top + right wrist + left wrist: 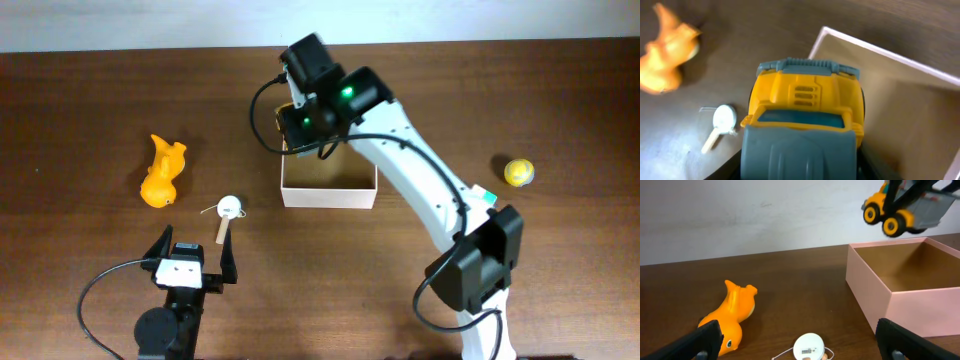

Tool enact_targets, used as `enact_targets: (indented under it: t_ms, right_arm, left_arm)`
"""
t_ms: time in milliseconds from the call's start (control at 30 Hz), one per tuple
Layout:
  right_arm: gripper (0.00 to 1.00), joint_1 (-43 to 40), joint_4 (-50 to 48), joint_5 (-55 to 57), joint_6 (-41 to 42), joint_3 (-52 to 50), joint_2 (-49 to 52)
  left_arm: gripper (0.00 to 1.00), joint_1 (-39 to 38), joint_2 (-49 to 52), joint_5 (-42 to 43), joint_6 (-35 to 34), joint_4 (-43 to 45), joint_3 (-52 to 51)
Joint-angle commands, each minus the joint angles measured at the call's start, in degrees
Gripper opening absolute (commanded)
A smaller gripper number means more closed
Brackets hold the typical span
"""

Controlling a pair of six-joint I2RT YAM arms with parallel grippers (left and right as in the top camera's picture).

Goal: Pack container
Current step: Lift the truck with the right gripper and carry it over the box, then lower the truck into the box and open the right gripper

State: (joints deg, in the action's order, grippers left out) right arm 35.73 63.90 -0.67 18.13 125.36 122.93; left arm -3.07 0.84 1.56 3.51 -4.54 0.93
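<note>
We hold a yellow toy truck (900, 209) pinched in our right gripper (305, 120) above the mid-table container (328, 196), which looks empty. Our left gripper (195, 248) rests spread at 7 o'clock. An orange toy animal (162, 172) at 9 and a yellow ball (518, 172) at 3 lie unpacked.

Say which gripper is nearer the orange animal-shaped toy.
Left. The left gripper sits open near the orange toy; the right gripper holds a yellow truck over the white-walled container.

I see a dark brown, wood-grain worktop (80, 110). Beyond the left hand (800, 341) it ends at a plain whitish wall (740, 215), perhaps faintly scuffed, evenly lit.
</note>
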Motion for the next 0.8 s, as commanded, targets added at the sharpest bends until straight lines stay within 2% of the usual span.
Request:
enact_targets:
  t_ms: [0,267,767]
  right_arm:
    - [0.47,1.8,-0.4,9.4,10.4,1.1,3.8]
    - [0.46,1.4,-2.5,10.0,13.2,1.1,8.7]
    - [0.46,0.2,-4.5,11.7,14.3,0.9,8.8]
  left_arm:
    - [0.99,0.2,-0.5,0.6,0.9,0.0,-0.4]
    - [0.99,0.2,-0.5,0.6,0.9,0.0,-0.4]
    - [0.99,0.2,-0.5,0.6,0.9,0.0,-0.4]
